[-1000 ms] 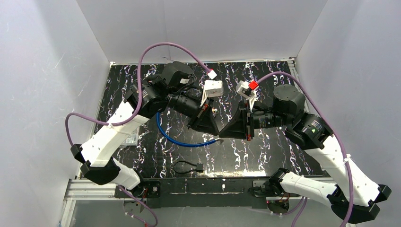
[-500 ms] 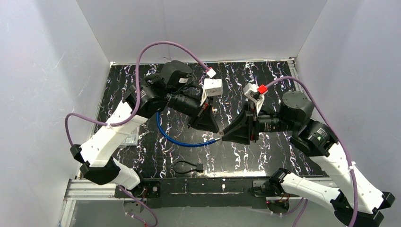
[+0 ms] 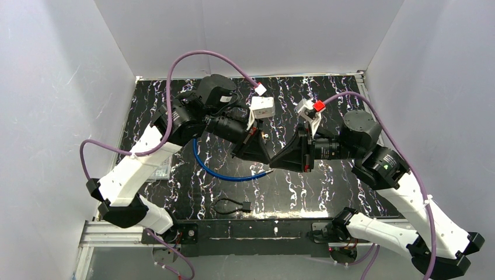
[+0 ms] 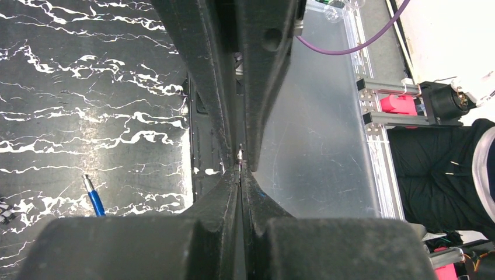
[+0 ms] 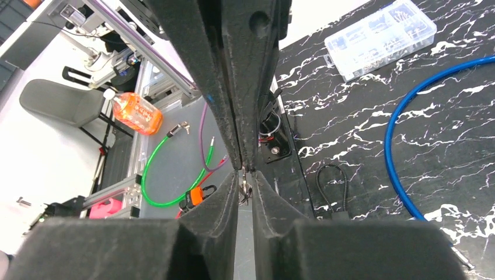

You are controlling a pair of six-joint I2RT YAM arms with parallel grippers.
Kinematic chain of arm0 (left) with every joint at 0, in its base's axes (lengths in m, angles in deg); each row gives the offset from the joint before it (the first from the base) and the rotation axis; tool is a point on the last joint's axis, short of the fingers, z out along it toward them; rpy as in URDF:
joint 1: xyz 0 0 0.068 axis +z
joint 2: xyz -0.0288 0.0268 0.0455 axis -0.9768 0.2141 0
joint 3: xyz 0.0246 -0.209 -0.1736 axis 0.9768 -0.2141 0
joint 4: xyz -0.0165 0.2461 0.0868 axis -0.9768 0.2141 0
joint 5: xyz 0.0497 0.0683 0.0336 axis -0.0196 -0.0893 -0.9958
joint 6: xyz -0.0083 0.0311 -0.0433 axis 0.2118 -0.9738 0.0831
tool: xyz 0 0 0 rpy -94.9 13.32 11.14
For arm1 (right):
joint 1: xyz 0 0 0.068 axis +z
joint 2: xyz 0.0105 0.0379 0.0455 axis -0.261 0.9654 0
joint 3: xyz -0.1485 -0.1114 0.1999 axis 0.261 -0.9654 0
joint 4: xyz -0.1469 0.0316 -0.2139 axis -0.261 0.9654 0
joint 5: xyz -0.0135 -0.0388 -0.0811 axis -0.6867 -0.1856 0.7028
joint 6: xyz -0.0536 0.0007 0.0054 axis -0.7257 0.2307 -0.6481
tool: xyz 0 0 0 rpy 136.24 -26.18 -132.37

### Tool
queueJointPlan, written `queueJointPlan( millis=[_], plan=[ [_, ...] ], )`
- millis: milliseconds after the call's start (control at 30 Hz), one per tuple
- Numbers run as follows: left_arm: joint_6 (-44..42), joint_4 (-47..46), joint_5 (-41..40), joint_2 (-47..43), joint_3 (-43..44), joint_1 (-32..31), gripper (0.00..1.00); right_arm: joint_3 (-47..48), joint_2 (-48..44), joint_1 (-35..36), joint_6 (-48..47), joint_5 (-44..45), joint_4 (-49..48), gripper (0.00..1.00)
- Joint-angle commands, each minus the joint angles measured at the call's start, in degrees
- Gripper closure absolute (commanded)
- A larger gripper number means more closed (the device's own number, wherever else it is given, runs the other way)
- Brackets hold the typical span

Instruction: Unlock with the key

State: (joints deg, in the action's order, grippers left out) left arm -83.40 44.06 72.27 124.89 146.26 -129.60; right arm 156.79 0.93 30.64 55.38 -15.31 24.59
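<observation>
Closing on a small glint of metal that I take for the key point(image 5: 244, 188), the right gripper point(image 5: 245, 175) has its fingers still slightly open, in the air over the middle of the table point(image 3: 327, 192). The left gripper point(image 4: 240, 172) meets it tip to tip, its fingers pressed tight. Whether they bite on the key's other end or on nothing, the views do not tell.

That is the first risk. A key this thin, shared or passed between two tips, could twist or pop out if one side lets go before the other has a firm hold. It would then drop onto the dark marbled top, where it would be hard to find.

No lock is at the key. A black cable loop point(image 3: 232, 205) with a blocky body lies by the near edge, left of centre. A blue cable point(image 3: 219, 171) curves on the left, its metal end close under the tips. Which one is to be opened I cannot say. In reaching either, arms working this close together could snag the blue cable and drag it.
</observation>
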Motion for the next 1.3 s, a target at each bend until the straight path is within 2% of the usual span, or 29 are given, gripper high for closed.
queueJointPlan(
  millis=[0,67,333,367,400,500,533,600,733,1000,1067,1167,1267],
  plan=[
    [-0.13,-0.36,0.61,-2.2,1.31,0.13,1.0,-0.54,0.41,0.23,1.84,-0.75,-5.48,0.9],
    [-0.27,-0.37,0.54,-2.37,1.36,0.15,1.0,-1.0,0.28,0.23,2.07,-0.7,-5.32,0.98],
    [-2.4,0.37,-0.76,-2.64,1.99,0.09,1.0,-2.99,-2.18,0.21,2.16,1.05,-3.22,0.99],
    [-3.01,0.69,-1.11,-2.69,1.81,0.11,0.95,-2.91,-2.47,0.21,2.14,1.22,-2.78,0.99],
    [-3.8,1.01,-1.76,-2.76,1.62,0.13,0.8,-2.67,-2.66,0.2,2.0,1.39,-2.11,0.99],
    [-9.31,3.38,-3.88,-3.11,1.28,0.14,0.1,-1.51,-3.22,0.17,0.87,1.85,1.26,0.99],
    [-11.92,4.39,-4.54,-3.42,0.6,0.17,0.03,-1.24,-3.52,0.14,0.41,2.15,2.62,0.99],
    [-16.84,4.87,-5.81,-5.58,-4.2,0.14,0.02,-1.32,-4.35,0.14,-0.56,2.79,5.61,0.99],
    [-24.59,0.62,-8.41,-13.05,-22.05,0.13,0.02,-4.86,-7.65,0.12,-0.82,4.88,9.39,0.99],
    [-34.74,-13.62,-16.71,-29.41,-58.48,-1.06,0.02,-12.13,-16.53,0.04,2.08,12.72,13.47,0.99],
    [-37.44,-16.15,-17.87,-32.36,-64.45,-2.05,0.02,-12.83,-17.69,0.04,2.49,14.33,14.44,0.99],
    [-37.2,-22.47,-21.88,-34.99,-71.6,-4.47,0.01,-13.83,-18.88,0.05,3.28,15.86,15.27,0.99],
    [-35.66,-28.03,-24.7,-33.32,-75.59,-7.21,0.01,-14.97,-20.12,0.04,4.14,17.36,15.5,0.99]
  ],
)
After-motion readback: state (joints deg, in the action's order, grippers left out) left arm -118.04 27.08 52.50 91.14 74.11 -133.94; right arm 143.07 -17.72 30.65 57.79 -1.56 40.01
